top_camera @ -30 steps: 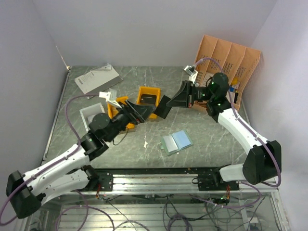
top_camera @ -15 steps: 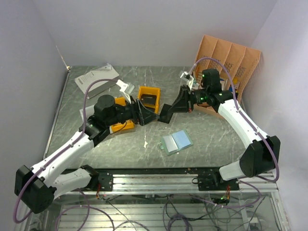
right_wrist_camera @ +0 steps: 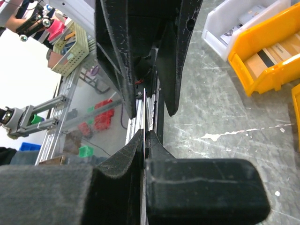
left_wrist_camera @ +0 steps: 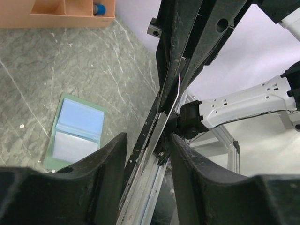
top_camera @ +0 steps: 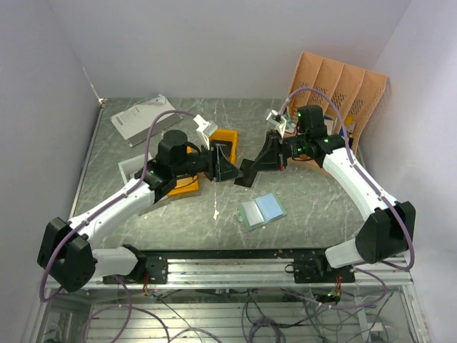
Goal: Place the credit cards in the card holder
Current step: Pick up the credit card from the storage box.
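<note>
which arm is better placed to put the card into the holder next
Right, probably: the right claw is shut on the card, while the left claw stands open around it. The card holder lies open just right of centre.

The left arm [top_camera: 121, 204] has stretched out to the right. Its elbow has swung up and away from the near edge of the table, and the left gripper [top_camera: 227, 170] has travelled from above the yellow bins [top_camera: 223, 143] toward the middle of the table. The right gripper [top_camera: 248, 175] has come down and a little to the left. The gap that was between the two grippers is now narrower, but their tips do not meet. The thin credit card [left_wrist_camera: 161, 126], pinched in the right gripper, now stands between the spread left fingers [left_wrist_camera: 105, 161]. The purple cable [top_camera: 153, 132] of the left arm now makes a taller loop.
</note>
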Motion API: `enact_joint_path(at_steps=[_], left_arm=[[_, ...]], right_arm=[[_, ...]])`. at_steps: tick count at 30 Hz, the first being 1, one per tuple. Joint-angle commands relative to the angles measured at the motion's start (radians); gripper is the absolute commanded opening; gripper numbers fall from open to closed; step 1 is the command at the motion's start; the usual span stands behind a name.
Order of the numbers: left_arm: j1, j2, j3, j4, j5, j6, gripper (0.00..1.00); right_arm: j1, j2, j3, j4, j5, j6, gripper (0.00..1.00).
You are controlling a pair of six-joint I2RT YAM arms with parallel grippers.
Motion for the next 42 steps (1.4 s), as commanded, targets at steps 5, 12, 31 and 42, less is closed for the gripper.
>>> enact_joint_path(at_steps=[5, 12, 31, 42], left_arm=[[0.005, 0.019, 0.005, 0.163, 0.104, -0.065, 0.47], [-0.003, 0.020, -0.003, 0.160, 0.105, -0.061, 0.38], [-0.005, 0.020, -0.024, 0.066, 0.108, 0.013, 0.32], [-0.004, -0.014, -0.073, 0.101, 0.102, -0.003, 0.30]], right_arm=[[0.015, -0.008, -0.022, 0.026, -0.029, 0.006, 0.00], [0.022, -0.004, -0.020, 0.037, -0.040, 0.021, 0.00], [0.022, -0.022, -0.044, 0.111, -0.062, 0.087, 0.00], [0.021, -0.030, -0.069, 0.218, -0.088, 0.183, 0.00]])
